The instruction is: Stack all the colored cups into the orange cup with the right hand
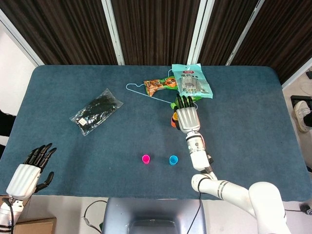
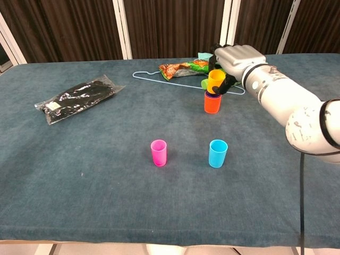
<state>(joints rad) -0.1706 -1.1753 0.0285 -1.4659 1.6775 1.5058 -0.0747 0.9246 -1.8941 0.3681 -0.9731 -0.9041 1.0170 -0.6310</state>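
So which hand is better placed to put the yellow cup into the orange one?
The right hand. It holds the yellow cup just above the orange cup. The left hand rests empty at the table's near-left corner, far from the cups.

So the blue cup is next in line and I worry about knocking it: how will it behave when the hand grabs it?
The blue cup stands upright, taller than wide, so a sideways nudge would probably tip it. It looks like thin, smooth plastic, likely light and a bit slippery. Once on its side it would probably roll on the table.
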